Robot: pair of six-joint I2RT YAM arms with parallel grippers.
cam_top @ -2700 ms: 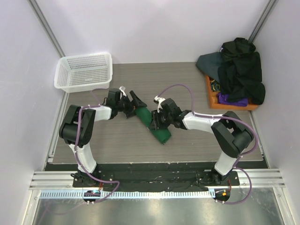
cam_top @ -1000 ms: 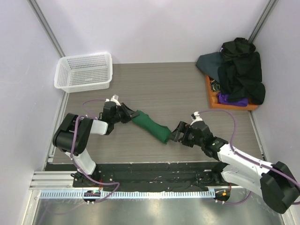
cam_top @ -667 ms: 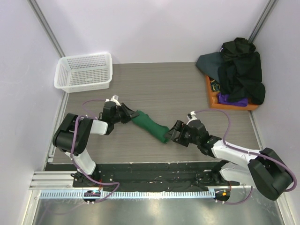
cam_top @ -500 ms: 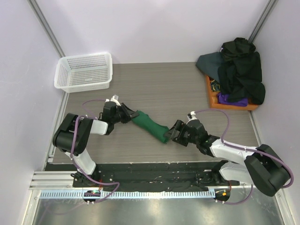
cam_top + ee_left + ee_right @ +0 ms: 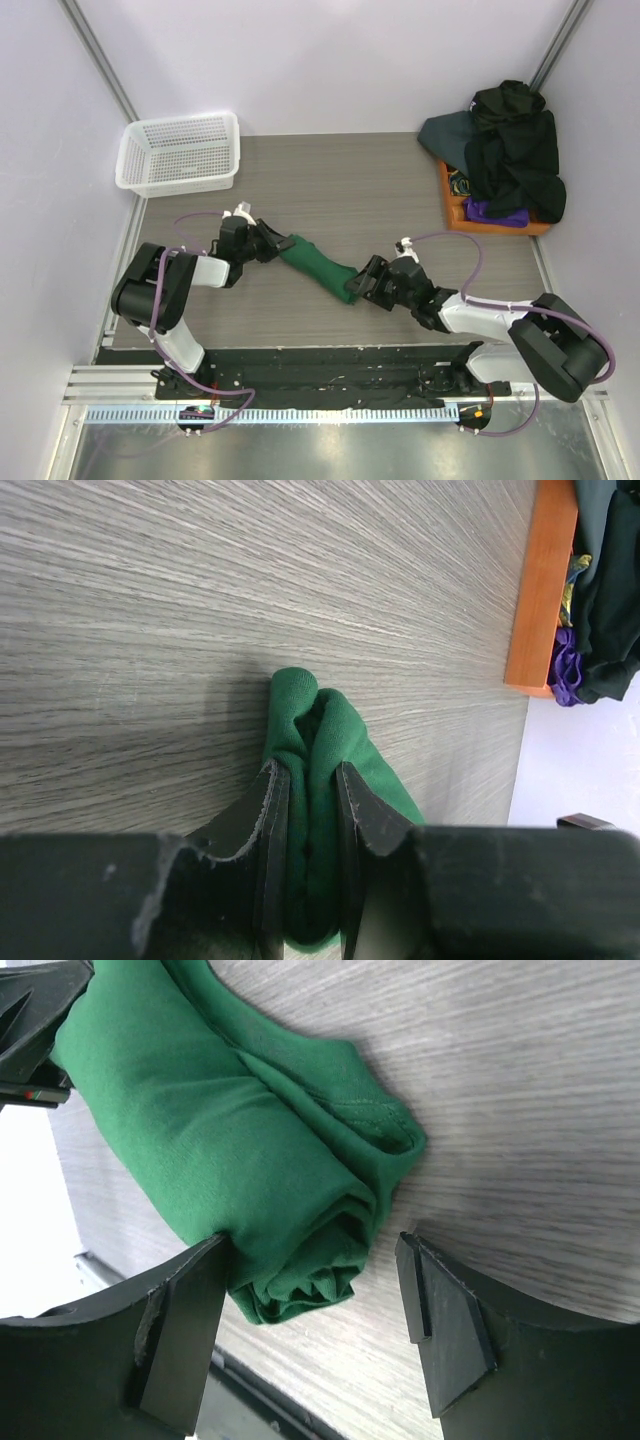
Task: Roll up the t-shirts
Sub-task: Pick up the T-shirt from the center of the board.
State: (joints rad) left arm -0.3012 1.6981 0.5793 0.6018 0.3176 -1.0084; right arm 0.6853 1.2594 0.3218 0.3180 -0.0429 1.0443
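A dark green t-shirt point(image 5: 318, 267), rolled into a log, lies slantwise on the table's middle. My left gripper point(image 5: 278, 243) is shut on its upper left end; in the left wrist view the green t-shirt point(image 5: 320, 720) is pinched between the left gripper's point(image 5: 307, 770) jaws. My right gripper point(image 5: 358, 283) stands open around the lower right end. In the right wrist view the green t-shirt's point(image 5: 220, 1130) rolled end sits inside the right gripper point(image 5: 312, 1260), against the left finger, with a gap to the right finger. More t-shirts point(image 5: 510, 150), black, slate and purple, are heaped at the back right.
The heap rests on a flat orange tray point(image 5: 452, 205) by the right wall. A white mesh basket point(image 5: 180, 152) stands at the back left corner. Grey walls close in the table on three sides, and the arm bases line the near edge.
My right gripper has slid left to the roll's lower end and now straddles it, its jaws a little narrower. The left gripper and the shirt have stayed put.
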